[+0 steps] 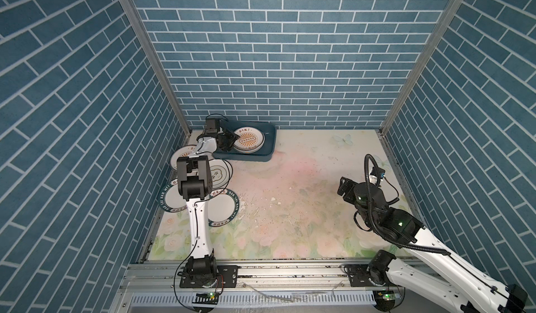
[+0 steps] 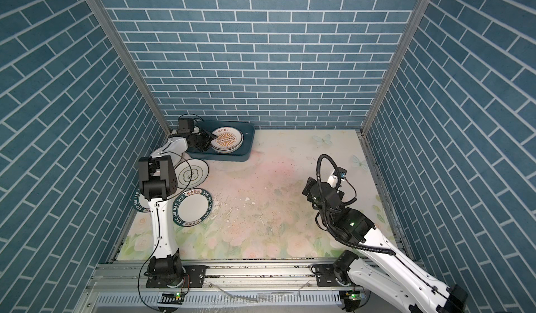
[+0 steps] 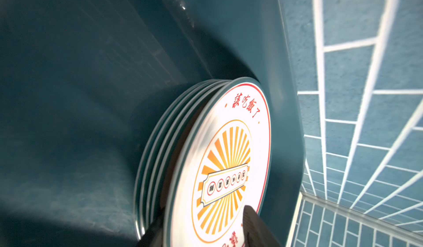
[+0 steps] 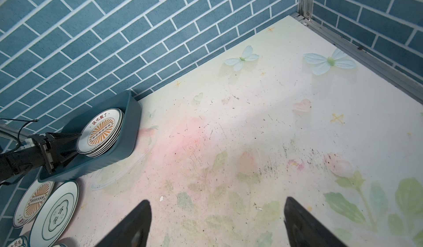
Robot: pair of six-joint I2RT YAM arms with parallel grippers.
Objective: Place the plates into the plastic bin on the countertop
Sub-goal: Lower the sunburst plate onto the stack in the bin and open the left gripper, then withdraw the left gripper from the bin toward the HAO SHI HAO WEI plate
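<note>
Top views, plastic bin (image 1: 270, 145): far left on the countertop (image 1: 304, 198), long side along the back wall.
Top views, plates (image 1: 249, 141): stacked flat inside, sunburst up.
Top views, loose plates (image 2: 193, 207): outside the bin, partly hidden by the arm.
Left wrist, left gripper (image 3: 203, 213): jaws apart either side of the top plate (image 3: 224, 161), mostly cut off.
Right wrist, right gripper (image 4: 217, 201): jaws wide, empty.

Bin (image 1: 246, 158) at back left of countertop (image 1: 304, 195), against the wall (image 1: 290, 65), stack (image 1: 249, 144) in its right half, left gripper (image 4: 77, 144) at the stack's left edge, seemingly four loose plates (image 2: 193, 174) before the bin, right gripper (image 4: 218, 200) far right.
</note>
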